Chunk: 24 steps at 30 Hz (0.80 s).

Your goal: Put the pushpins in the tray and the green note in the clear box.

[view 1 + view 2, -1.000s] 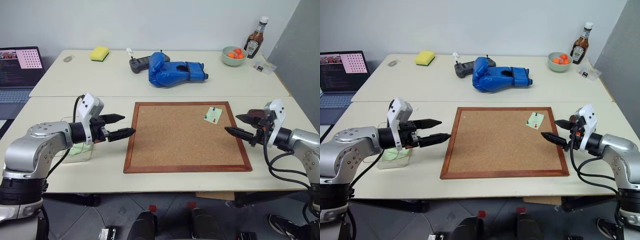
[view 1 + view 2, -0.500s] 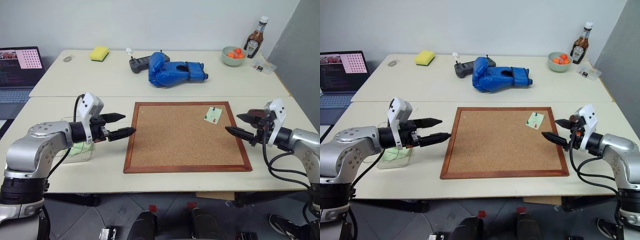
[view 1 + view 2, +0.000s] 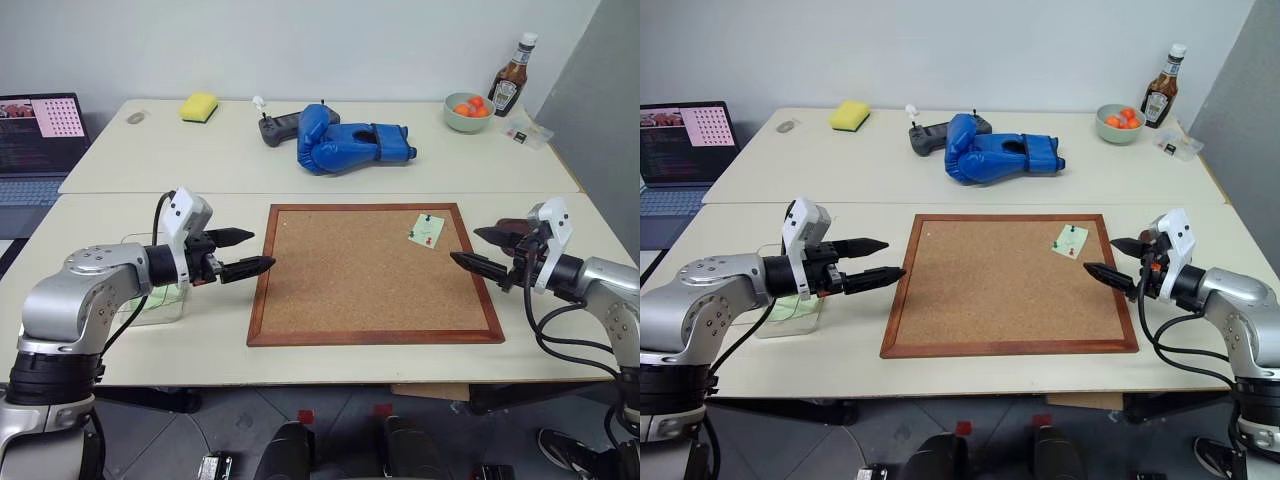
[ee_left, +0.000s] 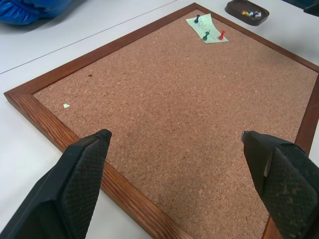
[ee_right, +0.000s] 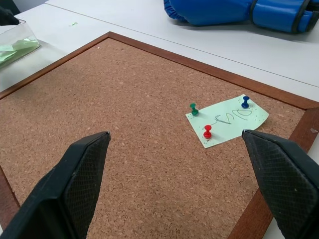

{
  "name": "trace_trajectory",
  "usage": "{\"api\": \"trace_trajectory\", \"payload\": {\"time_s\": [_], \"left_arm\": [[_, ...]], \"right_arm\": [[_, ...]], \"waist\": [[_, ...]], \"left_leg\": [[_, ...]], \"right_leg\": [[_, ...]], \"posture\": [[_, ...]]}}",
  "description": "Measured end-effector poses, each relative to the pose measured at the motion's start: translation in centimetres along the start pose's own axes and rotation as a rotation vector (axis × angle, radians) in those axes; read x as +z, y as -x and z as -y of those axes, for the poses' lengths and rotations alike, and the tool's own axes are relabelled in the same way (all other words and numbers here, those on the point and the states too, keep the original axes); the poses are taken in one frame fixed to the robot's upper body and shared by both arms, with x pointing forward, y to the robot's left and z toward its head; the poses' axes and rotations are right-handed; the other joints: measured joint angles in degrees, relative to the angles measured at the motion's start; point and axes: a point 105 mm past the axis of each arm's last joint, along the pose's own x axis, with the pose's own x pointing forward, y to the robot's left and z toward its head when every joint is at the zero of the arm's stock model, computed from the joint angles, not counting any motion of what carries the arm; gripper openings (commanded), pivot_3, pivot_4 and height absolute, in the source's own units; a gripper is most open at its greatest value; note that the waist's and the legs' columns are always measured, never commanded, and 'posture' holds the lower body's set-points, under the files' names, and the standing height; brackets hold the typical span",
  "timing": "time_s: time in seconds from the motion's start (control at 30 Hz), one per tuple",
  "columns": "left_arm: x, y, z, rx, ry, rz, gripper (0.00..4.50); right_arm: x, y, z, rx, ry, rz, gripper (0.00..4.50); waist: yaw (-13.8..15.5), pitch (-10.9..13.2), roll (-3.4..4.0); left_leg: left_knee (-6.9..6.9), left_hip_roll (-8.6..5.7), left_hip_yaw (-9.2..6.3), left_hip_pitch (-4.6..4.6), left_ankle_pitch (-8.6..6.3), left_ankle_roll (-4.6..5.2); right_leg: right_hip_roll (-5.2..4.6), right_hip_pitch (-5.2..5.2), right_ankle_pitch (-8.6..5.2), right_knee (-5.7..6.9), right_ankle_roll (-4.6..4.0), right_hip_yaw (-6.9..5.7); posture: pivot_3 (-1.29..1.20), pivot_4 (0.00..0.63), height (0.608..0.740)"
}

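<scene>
The green note (image 3: 426,229) lies on the corkboard's far right corner, held by three pushpins: green (image 5: 194,108), red (image 5: 207,131) and blue (image 5: 245,101). The dark brown tray (image 4: 246,10) sits just off that corner and holds a few coloured pins. The clear box (image 3: 155,300) stands left of the board with pale green paper inside. My left gripper (image 3: 258,250) hovers open at the board's left edge, pointing right. My right gripper (image 3: 464,245) hovers open at the board's right edge, near the note, with nothing between its fingers.
The wood-framed corkboard (image 3: 350,320) fills the near table's middle. On the far table lie a blue boxing glove (image 3: 345,142), a game controller (image 3: 278,126), a yellow sponge (image 3: 199,106), a bowl of orange fruit (image 3: 467,110) and a sauce bottle (image 3: 511,80). A laptop (image 3: 35,125) stands at the left.
</scene>
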Motion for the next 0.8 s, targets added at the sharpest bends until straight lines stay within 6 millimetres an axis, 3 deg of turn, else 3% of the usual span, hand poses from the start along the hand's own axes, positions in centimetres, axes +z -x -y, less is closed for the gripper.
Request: {"api": "trace_trajectory", "payload": {"time_s": [0.27,0.43,0.6,0.67,0.8], "left_arm": [[1.0,-2.7,1.2,-0.057,-0.027,0.091,2.47],[0.0,-5.5,2.3,-0.094,-0.063,0.084,1.34],[-0.4,-6.9,1.8,-0.083,-0.080,0.078,0.22],[-0.6,-7.7,2.0,-0.090,-0.090,0.075,0.01],[-1.1,-9.0,1.9,-0.079,-0.100,0.058,0.01]], "right_arm": [[-0.4,-0.7,0.2,-0.049,0.002,0.004,4.50],[-1.0,-1.8,-0.1,-0.082,-0.015,0.015,4.50],[-0.7,-2.6,0.0,-0.115,0.005,0.032,4.50],[-0.6,-3.0,-0.2,-0.115,0.012,0.036,4.50],[-0.6,-3.3,0.2,-0.150,0.023,0.039,4.50]], "waist": [[0.00,0.00,0.00],[-0.01,0.00,0.00],[-0.01,0.00,-0.01],[0.00,0.00,-0.01],[-0.01,0.00,-0.01]], "left_leg": [[0.01,0.00,0.00,0.00,0.00,0.00],[0.03,-0.02,0.02,0.00,0.00,-0.01],[0.04,-0.03,-0.01,-0.01,0.01,-0.01],[0.05,-0.04,0.00,-0.01,0.01,-0.01],[0.04,-0.05,-0.01,-0.04,0.00,0.00]], "right_leg": [[0.00,0.00,0.01,0.01,0.01,0.00],[0.00,0.00,0.02,0.01,0.02,0.03],[0.01,-0.01,0.02,0.03,0.03,0.00],[0.01,0.01,0.03,0.02,0.04,0.00],[0.00,-0.02,0.03,0.01,0.04,0.01]], "posture": [[0.00,0.150,0.740],[0.00,0.150,0.740],[0.00,0.150,0.740],[0.00,0.150,0.740],[0.00,0.150,0.740]]}}
